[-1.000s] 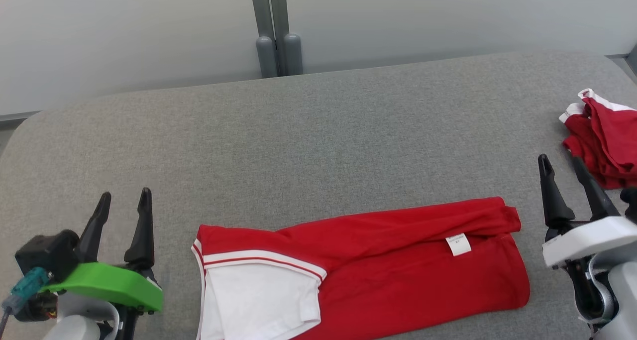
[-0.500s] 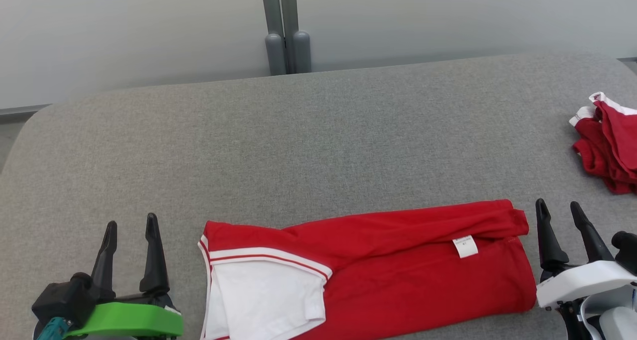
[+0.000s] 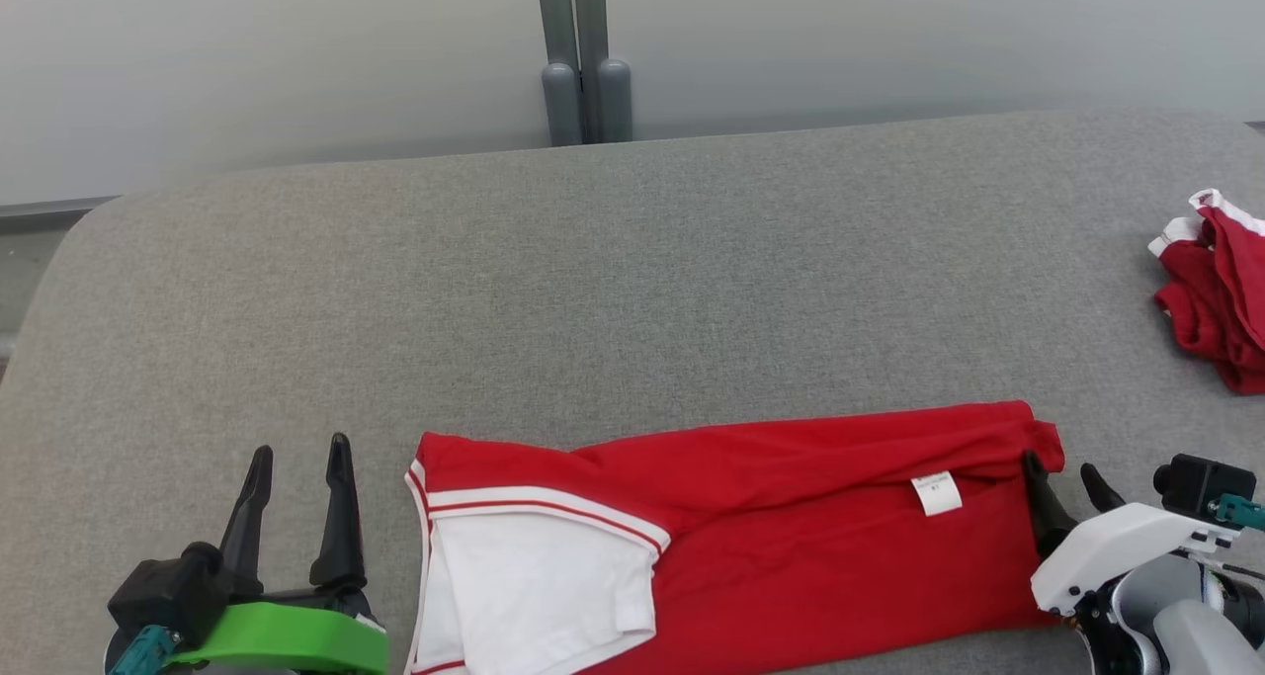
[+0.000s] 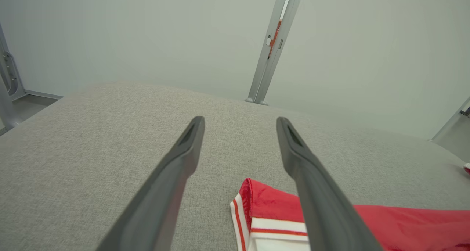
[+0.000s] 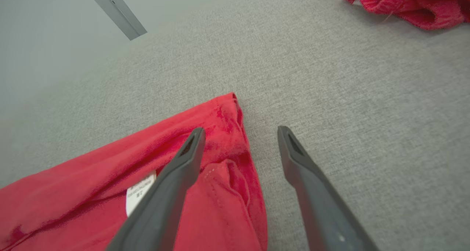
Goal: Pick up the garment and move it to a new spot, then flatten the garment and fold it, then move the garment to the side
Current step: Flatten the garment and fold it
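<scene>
The garment (image 3: 791, 527) is red with a white panel and white-striped trim, folded into a long band along the near side of the grey table (image 3: 593, 290). A small white label shows near its right end. My left gripper (image 3: 296, 458) stands open just left of the garment's white-trimmed end (image 4: 257, 207), empty. My right gripper (image 3: 1067, 472) is open at the garment's right end (image 5: 227, 133), one finger over the red cloth and the other over bare table, with nothing between the jaws.
A second red garment with white trim (image 3: 1216, 290) lies crumpled at the table's right edge (image 5: 404, 4). A grey post (image 3: 583, 62) stands behind the table against a pale wall. The table's far half is bare grey fabric.
The head camera has shifted, so the scene slid. My right gripper has come down to the garment's right end. My left gripper has moved closer to the garment's left end.
</scene>
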